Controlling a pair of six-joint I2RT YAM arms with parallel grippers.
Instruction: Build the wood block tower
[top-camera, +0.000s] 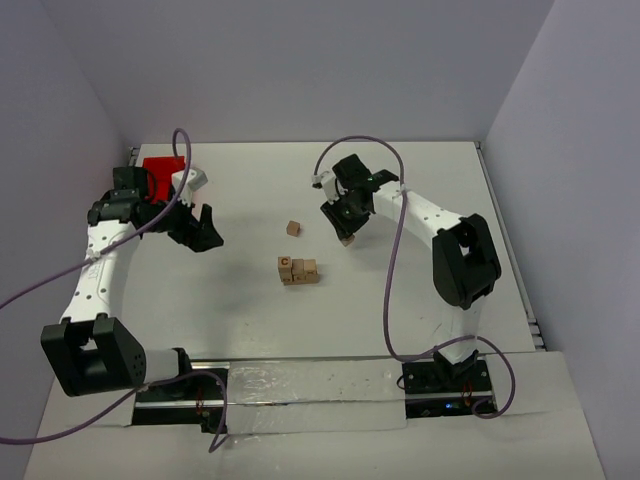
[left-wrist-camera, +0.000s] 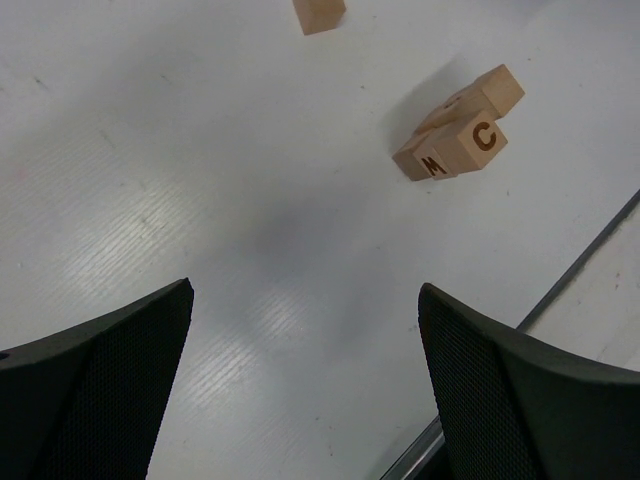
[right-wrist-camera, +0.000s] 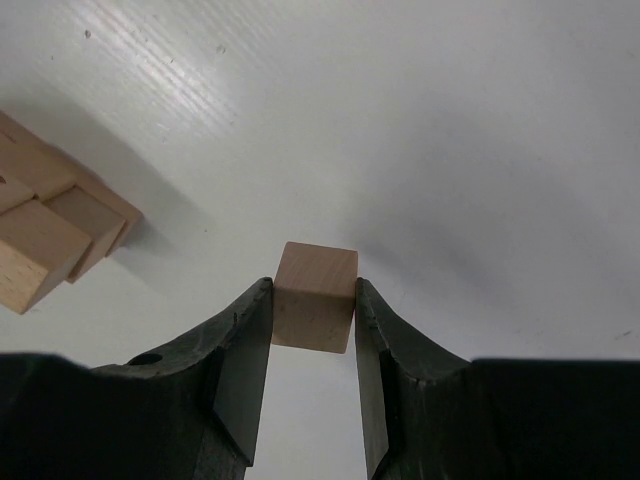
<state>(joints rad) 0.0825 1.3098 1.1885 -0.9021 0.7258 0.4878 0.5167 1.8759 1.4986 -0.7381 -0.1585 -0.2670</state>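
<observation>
From above, the right gripper (top-camera: 345, 228) is shut on one small block, the held block (top-camera: 347, 240). The pile (top-camera: 298, 270) sits in the middle of the table (top-camera: 250, 320), between the two arms. It lies to the left of the right gripper and a bit closer to the arm bases. The right gripper is nearer to the pile than the left gripper (top-camera: 200, 232) is. A loose block (top-camera: 293, 228) sits alone just behind the pile. The red bin (top-camera: 163, 172) is by the left arm, far from the blocks.

From the left wrist, the jaws are wide open with nothing in them. The pile (left-wrist-camera: 460, 140) is far ahead and to the right. One block has a dark C on it and one has an M. The loose block (left-wrist-camera: 320, 14) peeks in at the top edge.

From the right wrist, the two fingers (right-wrist-camera: 245, 340) press on the plain sides of the held block (right-wrist-camera: 315, 297). I see no letter on it. It is a cube, so no side is longer. The pile (right-wrist-camera: 50, 235) is up and to the left of the jaws. I think the block must go that way, then down on top. It is off the table.
</observation>
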